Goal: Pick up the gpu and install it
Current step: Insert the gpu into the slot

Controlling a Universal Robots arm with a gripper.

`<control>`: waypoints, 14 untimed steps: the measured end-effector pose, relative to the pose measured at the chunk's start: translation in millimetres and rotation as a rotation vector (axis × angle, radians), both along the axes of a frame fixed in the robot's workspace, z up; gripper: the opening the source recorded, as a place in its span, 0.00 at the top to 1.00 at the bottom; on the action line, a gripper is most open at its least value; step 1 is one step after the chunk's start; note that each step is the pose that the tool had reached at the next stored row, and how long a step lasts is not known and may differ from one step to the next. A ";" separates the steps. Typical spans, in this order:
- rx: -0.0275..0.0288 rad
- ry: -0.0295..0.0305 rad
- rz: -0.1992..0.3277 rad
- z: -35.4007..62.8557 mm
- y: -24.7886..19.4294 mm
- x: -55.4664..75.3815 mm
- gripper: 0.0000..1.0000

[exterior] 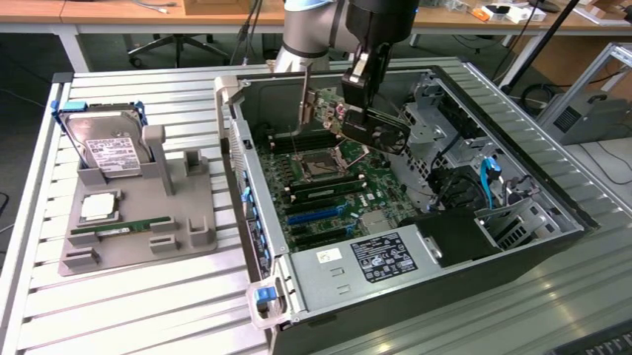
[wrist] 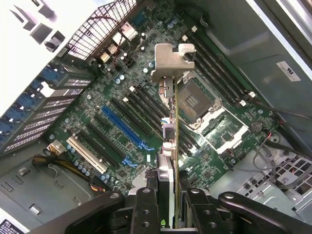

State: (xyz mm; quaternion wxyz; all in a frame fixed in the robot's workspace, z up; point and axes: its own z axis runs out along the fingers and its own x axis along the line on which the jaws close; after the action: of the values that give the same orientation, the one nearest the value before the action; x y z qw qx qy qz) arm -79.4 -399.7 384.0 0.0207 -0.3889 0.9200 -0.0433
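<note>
Ext view: claw point(exterior: 360, 92) part-closed on 1 gpu point(exterior: 368, 127), held on edge inside open PC case point(exterior: 553, 214), above motherboard point(exterior: 331, 188), not seated. Gray fixture point(exterior: 129, 248) on table point(exterior: 148, 310) at ext view's left: 1 hard drive point(exterior: 106, 148), 1 memory stick point(exterior: 118, 228).

Wrist view: claw point(wrist: 169, 209) pinching gpu point(wrist: 170, 141) by both faces, silver bracket point(wrist: 171, 58) at far end, 1 long blue slot point(wrist: 124, 127) near. Prob. stiff, light, fragile: grip cooler & board edges, not contacts.

Exterior view high over case point(exterior: 464, 296), wrist view past gripper point(wrist: 170, 195), motherboard point(exterior: 371, 188) point(wrist: 87, 105) shared
</note>
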 end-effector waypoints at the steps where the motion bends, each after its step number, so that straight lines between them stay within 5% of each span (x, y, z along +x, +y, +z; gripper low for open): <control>1: -0.0004 0.0000 0.005 0.0 0.0 0.0 0.73; 14: -0.0041 -0.0001 0.045 -0.2 0.0 0.0 0.73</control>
State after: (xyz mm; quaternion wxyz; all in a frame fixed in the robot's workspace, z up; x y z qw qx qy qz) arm -79.4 -399.7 383.8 0.0209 -0.4094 0.9110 -0.0447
